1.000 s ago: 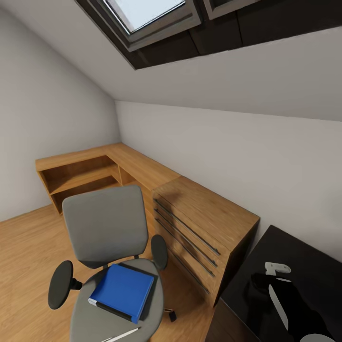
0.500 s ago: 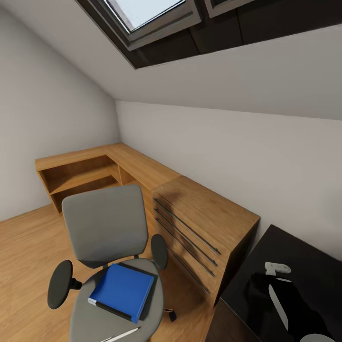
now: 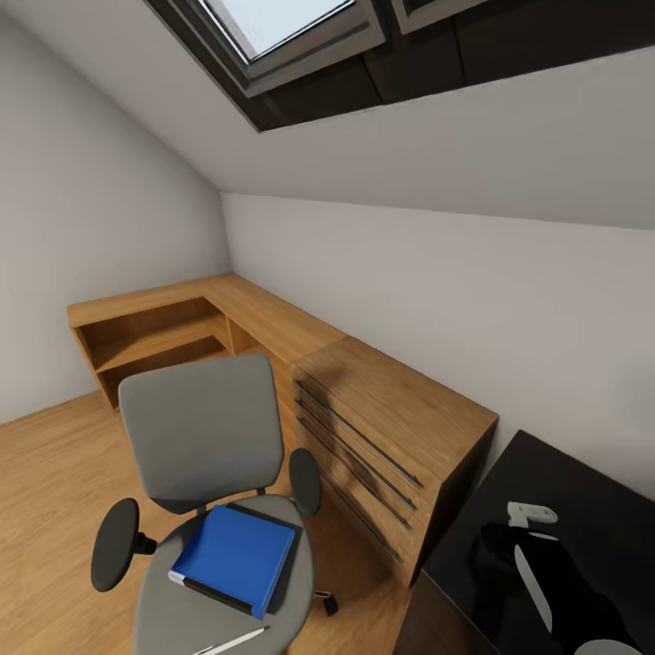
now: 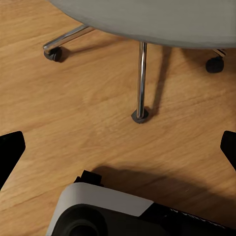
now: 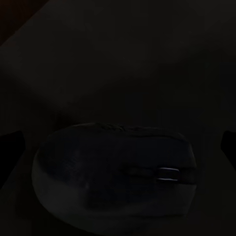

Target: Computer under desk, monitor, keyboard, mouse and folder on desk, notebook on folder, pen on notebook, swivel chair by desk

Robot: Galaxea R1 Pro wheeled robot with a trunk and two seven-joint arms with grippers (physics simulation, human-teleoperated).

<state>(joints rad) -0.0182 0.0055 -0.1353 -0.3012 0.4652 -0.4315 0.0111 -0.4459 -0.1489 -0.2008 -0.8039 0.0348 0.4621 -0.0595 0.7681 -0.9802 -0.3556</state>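
1. The right gripper (image 5: pixel 118 147) has its jaws spread wide. They hover over the mouse (image 5: pixel 113 172), which lies free on the dark desk (image 3: pixel 582 491).
2. The left gripper (image 4: pixel 118 147) also has wide, empty jaws and points down at the wooden floor (image 4: pixel 73 108) beside the swivel chair (image 3: pixel 202 437).
3. Nothing has moved in the last second, so I judge the mouse placed.
4. The folder (image 3: pixel 235 557) and pen (image 3: pixel 238 639) are still on the chair seat, awaiting transfer.
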